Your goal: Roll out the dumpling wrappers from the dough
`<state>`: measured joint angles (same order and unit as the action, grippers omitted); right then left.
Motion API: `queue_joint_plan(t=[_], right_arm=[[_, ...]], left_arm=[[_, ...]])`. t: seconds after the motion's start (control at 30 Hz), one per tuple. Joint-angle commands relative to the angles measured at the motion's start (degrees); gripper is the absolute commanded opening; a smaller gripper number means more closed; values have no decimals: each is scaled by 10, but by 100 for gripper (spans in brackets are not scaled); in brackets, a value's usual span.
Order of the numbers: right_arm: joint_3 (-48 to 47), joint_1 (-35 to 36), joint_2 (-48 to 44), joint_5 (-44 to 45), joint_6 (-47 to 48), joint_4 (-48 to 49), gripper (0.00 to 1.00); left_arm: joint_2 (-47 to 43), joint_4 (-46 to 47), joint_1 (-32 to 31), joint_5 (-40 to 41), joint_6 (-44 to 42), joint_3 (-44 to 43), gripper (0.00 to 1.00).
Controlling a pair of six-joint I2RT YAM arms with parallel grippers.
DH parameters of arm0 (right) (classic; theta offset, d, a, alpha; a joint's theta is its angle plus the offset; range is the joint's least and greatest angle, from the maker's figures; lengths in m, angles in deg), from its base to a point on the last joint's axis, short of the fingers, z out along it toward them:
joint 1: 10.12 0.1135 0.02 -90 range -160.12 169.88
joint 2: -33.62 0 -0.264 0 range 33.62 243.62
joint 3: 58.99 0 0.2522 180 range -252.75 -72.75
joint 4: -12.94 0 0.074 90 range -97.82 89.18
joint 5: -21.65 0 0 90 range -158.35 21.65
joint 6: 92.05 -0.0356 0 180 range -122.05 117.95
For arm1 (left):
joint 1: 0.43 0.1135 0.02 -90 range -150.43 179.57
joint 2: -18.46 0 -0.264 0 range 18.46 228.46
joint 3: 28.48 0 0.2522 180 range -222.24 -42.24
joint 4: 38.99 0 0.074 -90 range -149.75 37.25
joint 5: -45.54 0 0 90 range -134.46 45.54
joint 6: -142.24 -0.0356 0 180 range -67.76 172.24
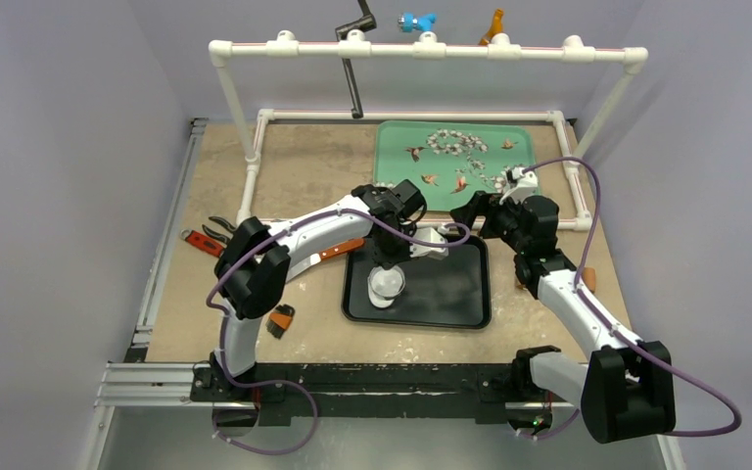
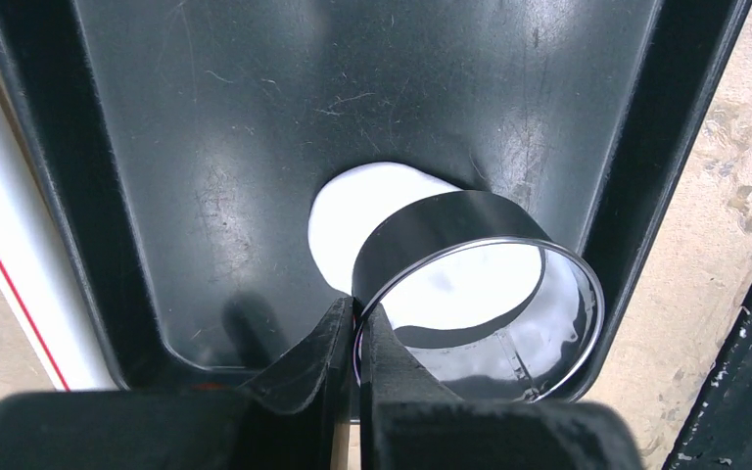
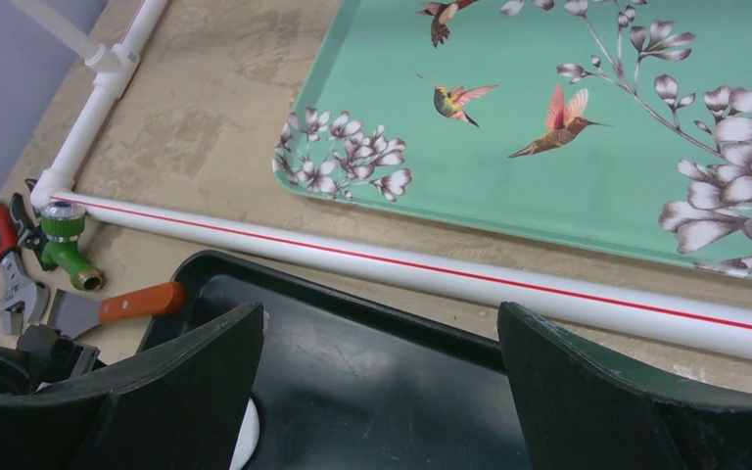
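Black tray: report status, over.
Left gripper shut on ring cutter, cutter overlapping dumpling wrapper on black tray. Right gripper open, empty, over tray's far edge. Nothing blocking.

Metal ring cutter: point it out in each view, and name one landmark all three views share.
Top external: metal ring cutter in the black tray, left half, under the left gripper.
Left wrist: metal ring cutter lower centre, wall pinched by the left gripper, partly over the dumpling wrapper.
Right wrist: not identifiable; only a white sliver at the bottom edge.
Shared landmark: the black tray.
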<state>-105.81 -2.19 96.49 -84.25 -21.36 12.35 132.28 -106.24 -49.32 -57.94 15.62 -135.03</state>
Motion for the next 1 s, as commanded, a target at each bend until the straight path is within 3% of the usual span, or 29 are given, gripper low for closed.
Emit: queue_joint_plan(t=[0.0,0.6,0.97], right_arm=[[-26,-3,-6,9,18,-1,90],[-15,-3,-15,-1,17,2,90],[-23,-3,-15,-6,20,-4,90]], left_arm=[[12,-10,-2,-1,4,-22,0],[38,25,0,26,0,-17,0],[65,6,-2,-4,5,-18,0]])
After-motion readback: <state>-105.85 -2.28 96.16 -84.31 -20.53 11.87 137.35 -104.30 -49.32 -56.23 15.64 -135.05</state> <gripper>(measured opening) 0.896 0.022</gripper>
